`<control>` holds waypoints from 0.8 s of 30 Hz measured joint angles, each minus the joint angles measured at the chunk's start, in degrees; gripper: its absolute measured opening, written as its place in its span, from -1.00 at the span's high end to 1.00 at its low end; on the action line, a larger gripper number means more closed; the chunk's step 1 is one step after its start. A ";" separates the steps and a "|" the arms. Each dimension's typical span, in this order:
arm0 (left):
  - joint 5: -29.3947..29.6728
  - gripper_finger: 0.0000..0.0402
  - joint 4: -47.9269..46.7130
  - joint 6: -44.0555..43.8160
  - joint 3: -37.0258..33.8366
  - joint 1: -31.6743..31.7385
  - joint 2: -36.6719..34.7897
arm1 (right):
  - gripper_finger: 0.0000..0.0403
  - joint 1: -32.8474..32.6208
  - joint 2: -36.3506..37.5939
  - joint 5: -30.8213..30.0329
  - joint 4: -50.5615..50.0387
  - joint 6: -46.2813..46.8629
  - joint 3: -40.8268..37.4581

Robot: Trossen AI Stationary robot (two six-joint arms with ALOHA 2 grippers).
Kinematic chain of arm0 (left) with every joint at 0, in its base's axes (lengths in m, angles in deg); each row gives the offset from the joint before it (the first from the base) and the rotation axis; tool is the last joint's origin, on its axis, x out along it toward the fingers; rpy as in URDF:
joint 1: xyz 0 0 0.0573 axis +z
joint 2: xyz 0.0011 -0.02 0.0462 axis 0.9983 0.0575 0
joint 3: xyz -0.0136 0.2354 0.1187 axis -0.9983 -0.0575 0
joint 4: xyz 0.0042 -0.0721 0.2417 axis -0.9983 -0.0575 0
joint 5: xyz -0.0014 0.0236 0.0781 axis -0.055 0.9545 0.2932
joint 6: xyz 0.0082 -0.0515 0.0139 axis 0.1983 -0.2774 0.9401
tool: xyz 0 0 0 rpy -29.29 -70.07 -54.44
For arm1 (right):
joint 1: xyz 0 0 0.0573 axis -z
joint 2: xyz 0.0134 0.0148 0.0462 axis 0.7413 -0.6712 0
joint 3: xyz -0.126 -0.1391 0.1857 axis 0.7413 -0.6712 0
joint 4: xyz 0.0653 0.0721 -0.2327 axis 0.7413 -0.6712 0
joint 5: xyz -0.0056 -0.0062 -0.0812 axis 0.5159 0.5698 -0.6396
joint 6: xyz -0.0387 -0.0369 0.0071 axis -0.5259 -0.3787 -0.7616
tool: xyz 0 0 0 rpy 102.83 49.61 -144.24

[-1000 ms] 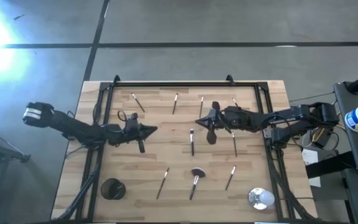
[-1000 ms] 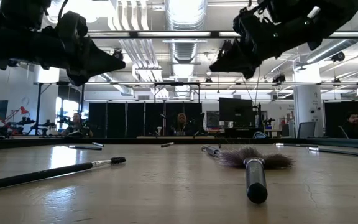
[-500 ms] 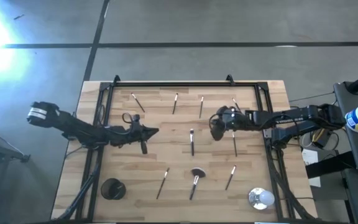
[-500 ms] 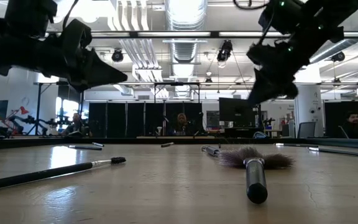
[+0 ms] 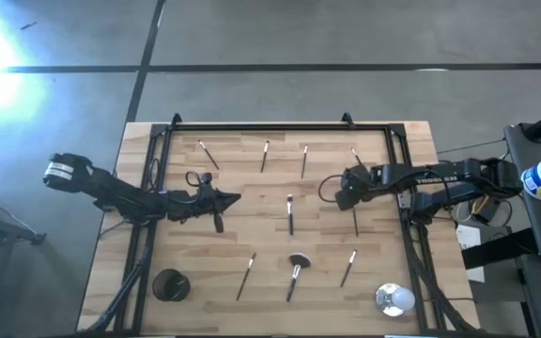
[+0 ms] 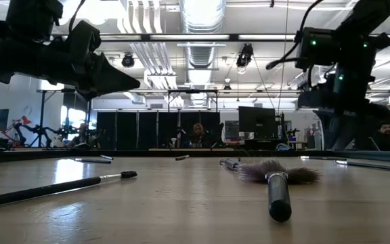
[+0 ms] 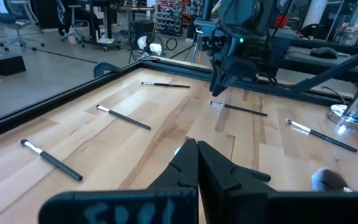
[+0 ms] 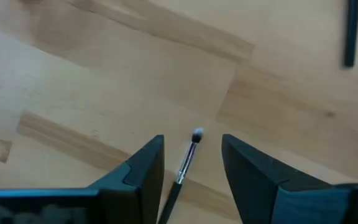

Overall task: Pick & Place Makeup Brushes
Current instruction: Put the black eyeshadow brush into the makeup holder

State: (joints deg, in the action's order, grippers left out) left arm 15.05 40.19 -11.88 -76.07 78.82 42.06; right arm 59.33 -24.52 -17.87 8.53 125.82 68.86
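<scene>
A pale wooden surface (image 5: 252, 230) inside a black frame is carrying the makeup brushes (image 5: 290, 214), lying scattered and well apart, with a black cup (image 5: 170, 284) waiting at one near corner. The right end effector (image 8: 191, 163) is pointing down with its fingers partly open above the pale tip of a thin brush (image 8: 187, 160), while the left end effector (image 7: 197, 163) is hovering over mid-surface with its fingers pinched together on nothing. Since the brush is lying flat and slim, closing too high risks rolling or flicking it away instead of gripping it.

Makeup brushes (image 5: 290, 215): dark handles, pale tips; one reddish-brown head (image 5: 299, 261). Table (image 5: 252, 235): light wood. Cup (image 5: 170, 284): black.
</scene>
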 joint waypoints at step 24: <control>-0.40 1.00 -0.24 -1.62 0.00 -0.04 0.00 | 0.84 -0.05 -4.80 -0.73 9.14 -1.45 -5.36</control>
State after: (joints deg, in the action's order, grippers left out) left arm 14.66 39.95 -13.50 -76.07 78.78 42.06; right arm 59.28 -29.32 -18.60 17.67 124.37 63.50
